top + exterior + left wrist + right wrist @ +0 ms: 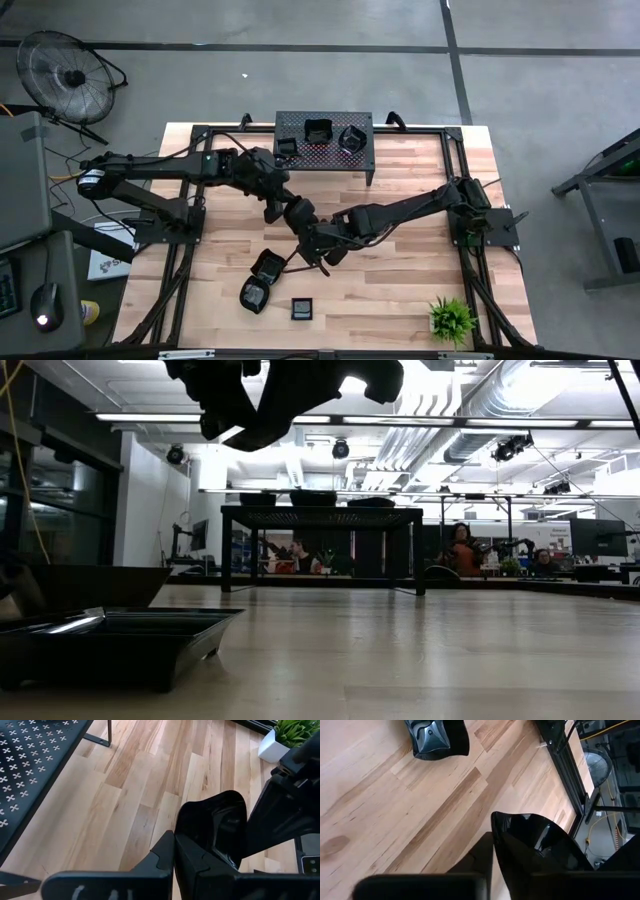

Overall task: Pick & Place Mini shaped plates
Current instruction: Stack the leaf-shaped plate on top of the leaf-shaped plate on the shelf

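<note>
**Mini plate held above mid-bench, 2 arms meeting**

A glossy black mini plate (pixel 215 825) is clamped by its rim in the left jaws, which are closed tight on it, above the middle of the bench (pixel 420 300). The right jaws are likewise closed on a black plate rim; whether it is the same plate cannot be told. 3 plates (pixel 318 130) are seated on the perforated stand (pixel 325 160), and 3 more (pixel 268 266) lie on the bench, away from the stand. A carry, perhaps a hand-over, is judged in hand. Next, 1 grip must be released cleanly and the plate taken to its place.
</note>
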